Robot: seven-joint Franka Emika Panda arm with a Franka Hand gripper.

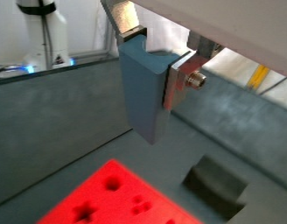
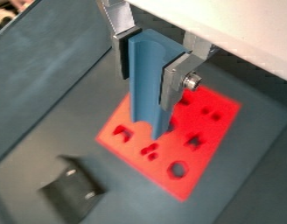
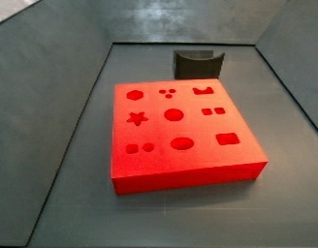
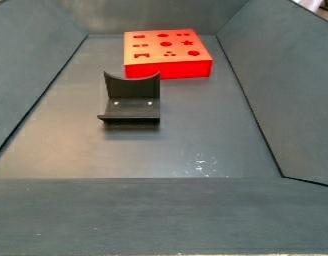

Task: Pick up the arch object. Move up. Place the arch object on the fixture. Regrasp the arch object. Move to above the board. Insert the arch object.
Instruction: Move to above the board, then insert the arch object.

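**Arch object clamped high over the board**

Closest in both wrist views, the claw (image 1: 156,74) grips the arch object (image 2: 150,80) between its silver plates, long axis running down toward the counter (image 1: 64,114). Below it lie the board (image 2: 170,131) and the fixture (image 2: 73,190). Both side views show only board and fixture, apart. No writing is legible.

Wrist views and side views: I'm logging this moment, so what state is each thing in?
Tool: shut on the arch object, raised above the floor; out of both side views.
Arch object: held upright between the fingers, hanging clear.
Fixture: empty, standing on the floor.
Board: flat on the floor, recesses unfilled.
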